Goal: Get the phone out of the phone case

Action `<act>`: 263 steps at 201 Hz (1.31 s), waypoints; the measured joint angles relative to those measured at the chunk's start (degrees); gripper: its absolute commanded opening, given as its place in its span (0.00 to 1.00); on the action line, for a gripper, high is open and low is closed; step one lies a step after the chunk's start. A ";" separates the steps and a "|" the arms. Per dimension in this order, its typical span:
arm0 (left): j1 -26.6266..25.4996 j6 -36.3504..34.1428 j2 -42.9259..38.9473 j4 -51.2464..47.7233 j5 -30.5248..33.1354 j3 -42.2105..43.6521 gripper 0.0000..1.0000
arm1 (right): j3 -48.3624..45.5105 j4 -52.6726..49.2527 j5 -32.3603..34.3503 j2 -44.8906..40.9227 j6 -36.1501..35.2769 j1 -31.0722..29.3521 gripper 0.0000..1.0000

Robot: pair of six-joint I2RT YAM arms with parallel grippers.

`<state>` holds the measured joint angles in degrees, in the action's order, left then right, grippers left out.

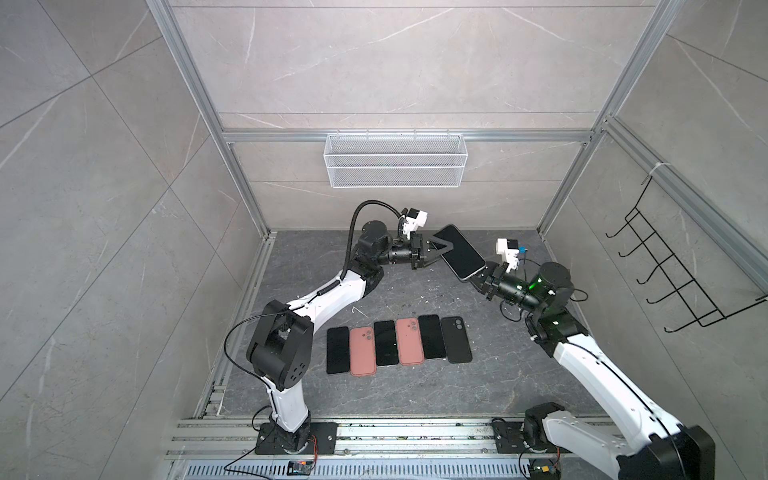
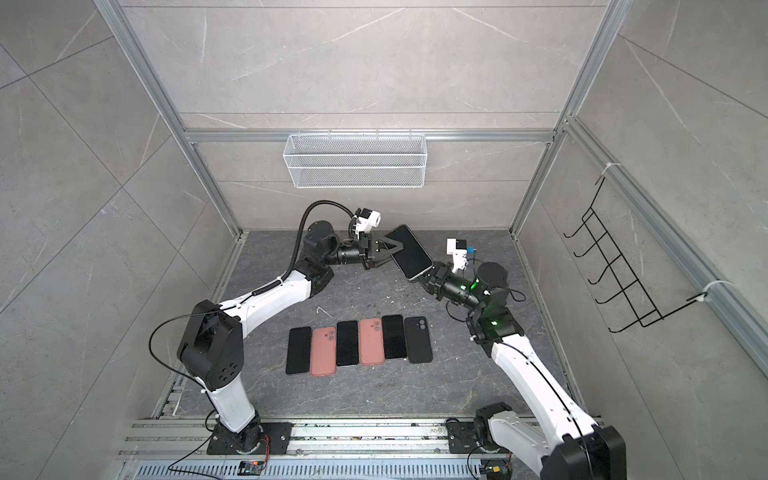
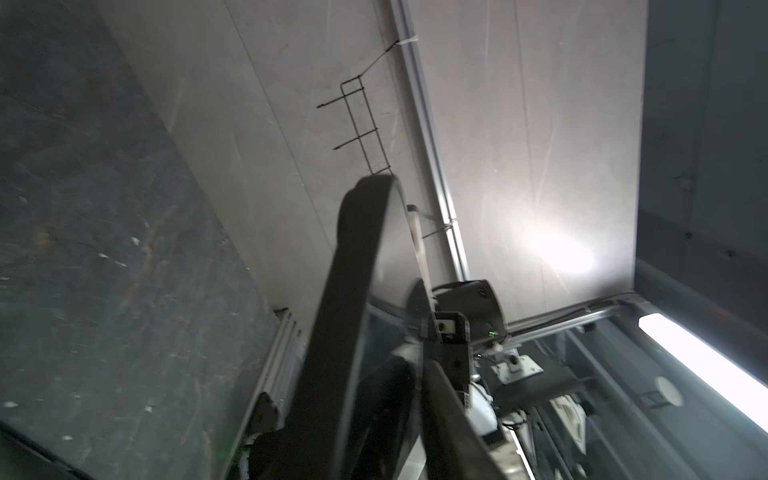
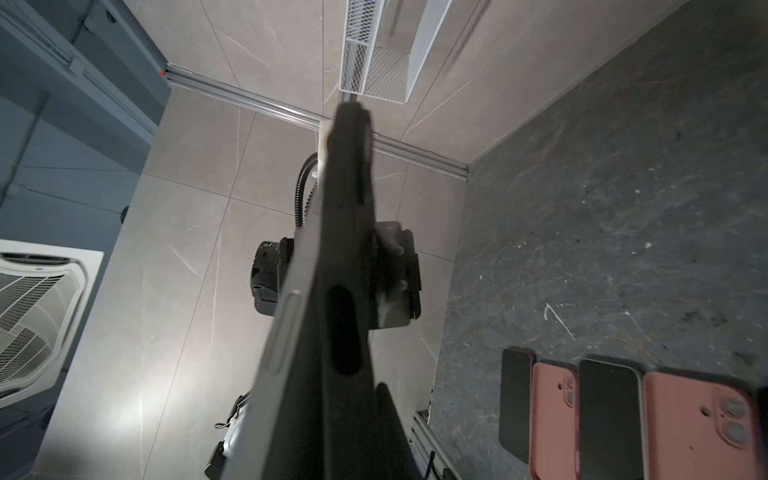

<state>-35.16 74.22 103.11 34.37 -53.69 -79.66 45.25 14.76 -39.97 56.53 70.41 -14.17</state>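
Phone (image 1: 462, 252) held mid-air, screen up: right gripper (image 1: 474, 280) clamped tight on lower end as anchor; left gripper (image 1: 441, 253) straddles upper edge, likely for prying; whether it grips, unclear.

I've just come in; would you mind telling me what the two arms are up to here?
The two arms meet at one phone raised in the air near the back wall. The right claw is shut on its near end. The left claw straddles the far end, though whether it grips there is unclear. The phone seems to sit in its dark case, not yet freed. A row of phones and cases lies on the floor below.
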 measured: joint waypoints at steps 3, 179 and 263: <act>-0.24 -1.11 0.04 -0.96 0.35 0.17 0.48 | -0.13 -1.62 0.50 -1.03 -0.55 0.00 0.00; -12.28 -36.20 3.41 -33.53 24.13 -0.79 0.72 | -17.22 -28.68 21.27 -14.40 -4.15 0.28 0.00; -20.55 -56.37 -2.25 -41.72 31.06 1.33 0.70 | -18.05 -27.80 21.62 -11.87 -2.47 0.28 0.00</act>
<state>-55.70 17.85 100.86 -7.35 -22.63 -78.32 27.20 -13.04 -18.35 44.66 67.94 -13.89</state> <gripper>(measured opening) 0.701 0.092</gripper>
